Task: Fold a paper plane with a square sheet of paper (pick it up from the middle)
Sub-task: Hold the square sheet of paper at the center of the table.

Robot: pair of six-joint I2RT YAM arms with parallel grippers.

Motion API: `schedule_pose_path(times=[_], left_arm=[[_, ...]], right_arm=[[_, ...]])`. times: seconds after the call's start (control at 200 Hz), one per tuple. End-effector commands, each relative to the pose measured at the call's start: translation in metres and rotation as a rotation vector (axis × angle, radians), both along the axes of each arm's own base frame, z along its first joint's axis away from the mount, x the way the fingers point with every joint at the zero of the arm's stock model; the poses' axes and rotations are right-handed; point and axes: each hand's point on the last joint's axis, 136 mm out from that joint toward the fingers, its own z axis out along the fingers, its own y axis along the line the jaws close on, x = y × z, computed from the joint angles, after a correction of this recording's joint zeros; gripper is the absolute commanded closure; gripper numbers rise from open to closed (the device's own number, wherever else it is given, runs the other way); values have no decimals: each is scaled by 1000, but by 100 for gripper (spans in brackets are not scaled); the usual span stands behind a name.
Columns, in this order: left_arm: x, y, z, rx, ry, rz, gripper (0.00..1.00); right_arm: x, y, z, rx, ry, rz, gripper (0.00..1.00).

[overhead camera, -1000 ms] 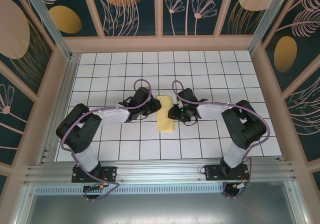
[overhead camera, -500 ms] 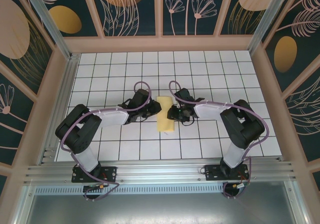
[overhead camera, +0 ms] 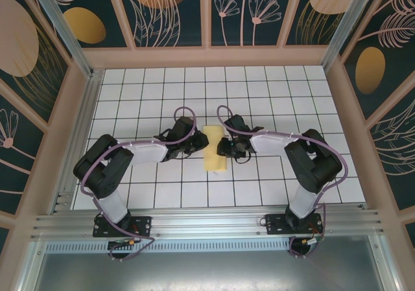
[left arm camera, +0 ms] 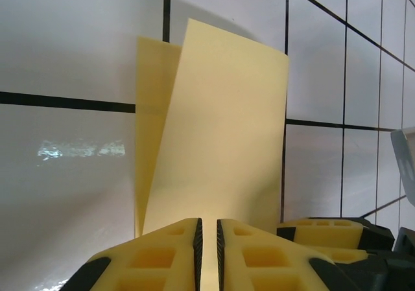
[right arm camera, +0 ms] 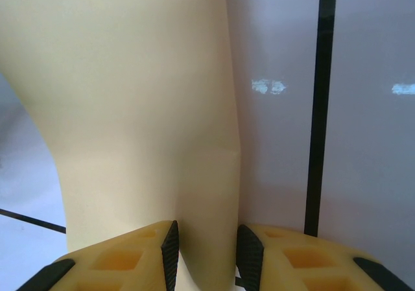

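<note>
The square sheet of paper (overhead camera: 214, 150) is pale yellow and lies folded into a narrow strip in the middle of the white grid table (overhead camera: 149, 90). My left gripper (overhead camera: 200, 142) meets it from the left. In the left wrist view the left gripper (left arm camera: 207, 221) has its jaws drawn to a thin slit, and the paper (left arm camera: 220, 122) runs into that slit with one flap raised. My right gripper (overhead camera: 224, 147) comes in from the right. In the right wrist view the right gripper (right arm camera: 206, 229) is shut on a rounded fold of the paper (right arm camera: 130, 109).
Pink frame walls (overhead camera: 214, 56) with dark floral panels enclose the table on three sides. An aluminium rail (overhead camera: 207, 223) with both arm bases runs along the near edge. Open grid tiles surround the paper.
The left jaws have narrowed on the paper. Both wrists have hardly moved, and the paper lies where it was.
</note>
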Motion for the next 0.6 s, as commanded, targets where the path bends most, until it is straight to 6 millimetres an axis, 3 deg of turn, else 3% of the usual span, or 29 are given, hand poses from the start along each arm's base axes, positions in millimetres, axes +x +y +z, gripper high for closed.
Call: schedule_pose_path(times=[0.0, 0.27, 0.4, 0.595], left_arm=[[4, 0, 2, 14, -12, 22, 84], [8, -13, 15, -40, -37, -13, 84], [4, -24, 9, -96, -14, -52, 84], [5, -21, -4, -58, 8, -42, 85]], right_arm=[[-13, -21, -47, -130, 59, 19, 65], [-16, -21, -53, -143, 77, 35, 65], [-18, -24, -56, -155, 83, 35, 65], [-19, -23, -59, -162, 90, 38, 64]])
